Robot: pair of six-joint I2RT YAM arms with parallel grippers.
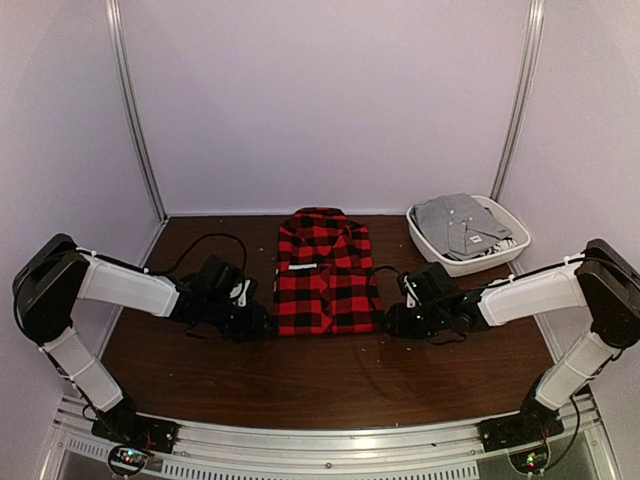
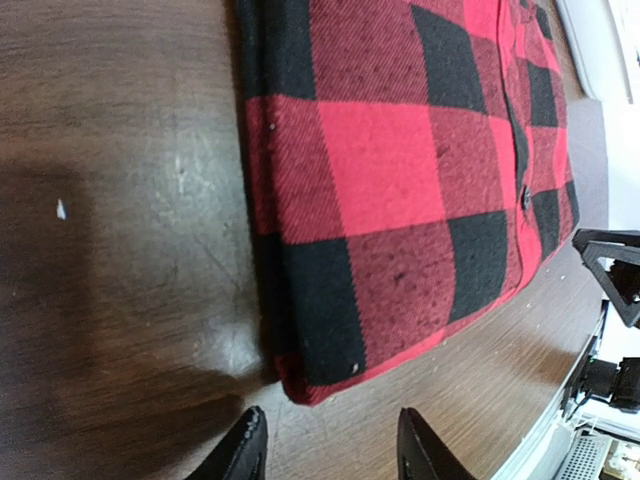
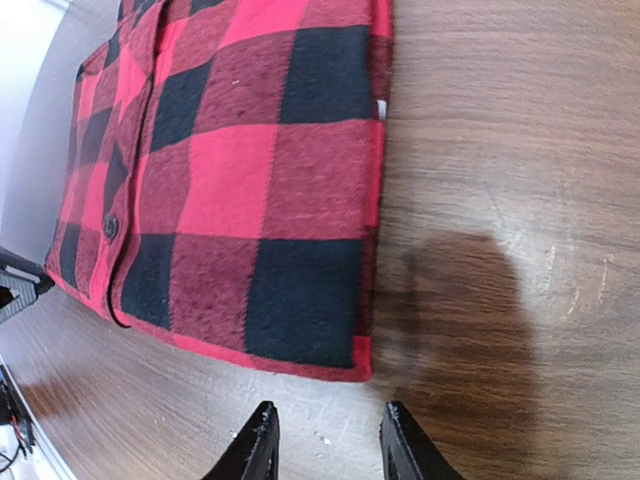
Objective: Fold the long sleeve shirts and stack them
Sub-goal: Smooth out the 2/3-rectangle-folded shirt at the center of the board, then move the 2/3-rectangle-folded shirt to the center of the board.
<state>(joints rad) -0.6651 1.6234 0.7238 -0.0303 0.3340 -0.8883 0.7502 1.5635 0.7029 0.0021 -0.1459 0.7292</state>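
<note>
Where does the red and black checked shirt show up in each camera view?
Top external: the checked shirt lies folded at mid-table.
Left wrist: the shirt fills the upper right.
Right wrist: the shirt fills the upper left.
Shared landmark: the dark wooden table, bare left of the shirt in the left wrist view, right of it in the right wrist view.

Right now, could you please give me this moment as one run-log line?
flannel shirt: folded, flat | left claw: open, empty, at its near-left corner | right claw: open, empty, at near-right corner | grey shirt: in basket
</note>
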